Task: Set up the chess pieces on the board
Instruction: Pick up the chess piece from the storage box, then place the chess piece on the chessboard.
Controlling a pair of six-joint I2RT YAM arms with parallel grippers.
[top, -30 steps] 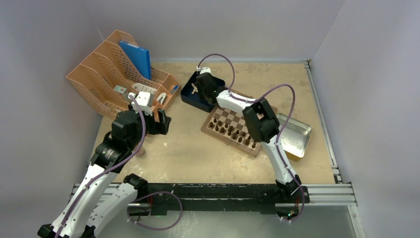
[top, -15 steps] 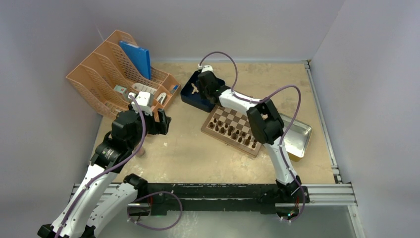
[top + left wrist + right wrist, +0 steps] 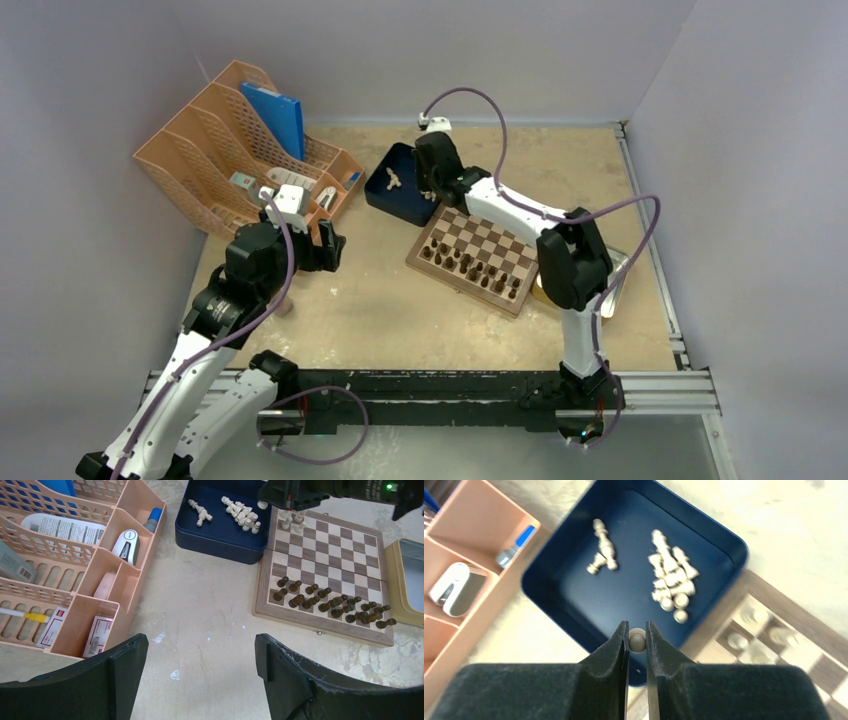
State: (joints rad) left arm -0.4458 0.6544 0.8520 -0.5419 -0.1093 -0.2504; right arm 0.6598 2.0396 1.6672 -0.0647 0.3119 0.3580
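Note:
The board (image 3: 497, 243) lies at centre right, with dark brown pieces (image 3: 330, 602) in two rows along its near side. Four chess pieces (image 3: 292, 520), pale cream, stand on its far left corner squares. Several more pale ones (image 3: 669, 575) lie in the dark blue tray (image 3: 385, 198). My right gripper (image 3: 637, 630) is shut on a small pale chess piece (image 3: 637, 641), hovering over the tray's edge nearest the board (image 3: 774, 610). My left gripper (image 3: 200, 645) hangs open over bare table, left of the board (image 3: 325, 550).
An orange desk organiser (image 3: 230, 150) with a stapler, papers and a blue folder fills the back left. A shiny metal tray (image 3: 621, 266) sits right of the board, partly behind the right arm.
My right gripper has risen from the blue tray holding a pale piece, and its forearm has swung to the right. The left arm has not moved.

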